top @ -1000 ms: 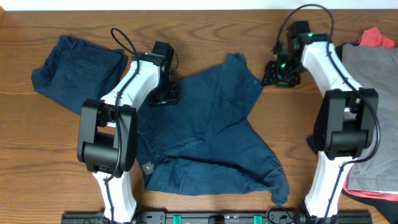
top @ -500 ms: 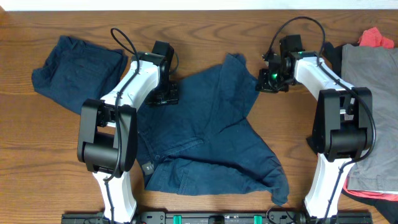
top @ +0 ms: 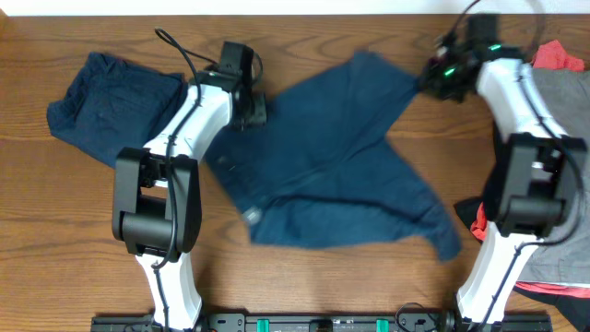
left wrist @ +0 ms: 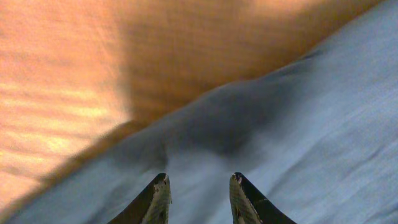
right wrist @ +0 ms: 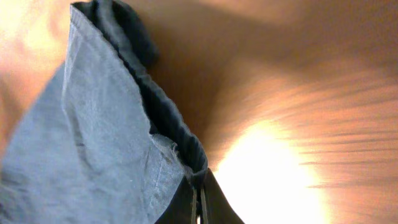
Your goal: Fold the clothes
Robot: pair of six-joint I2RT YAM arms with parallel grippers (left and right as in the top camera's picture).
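A large dark navy garment (top: 332, 175) lies spread across the middle of the table. My right gripper (top: 435, 81) is shut on its upper right corner; in the right wrist view the jaws (right wrist: 199, 200) pinch the hemmed edge of the navy cloth (right wrist: 93, 143) just above the wood. My left gripper (top: 247, 107) is at the garment's upper left edge. In the left wrist view its fingers (left wrist: 199, 185) stand apart over the navy cloth (left wrist: 298, 137), with nothing pinched between them. A second navy piece (top: 106, 97) lies crumpled at the far left.
A grey garment (top: 558, 101) lies at the right edge with a red piece (top: 560, 55) behind it. More red (top: 479, 221) and black cloth (top: 553, 290) show by the right arm's base. Bare wood (top: 323, 277) lies in front of the garment.
My right gripper closed on the garment's corner and pulled it up and to the right, and the whole garment slid that way. My left gripper moved toward the back of the table.
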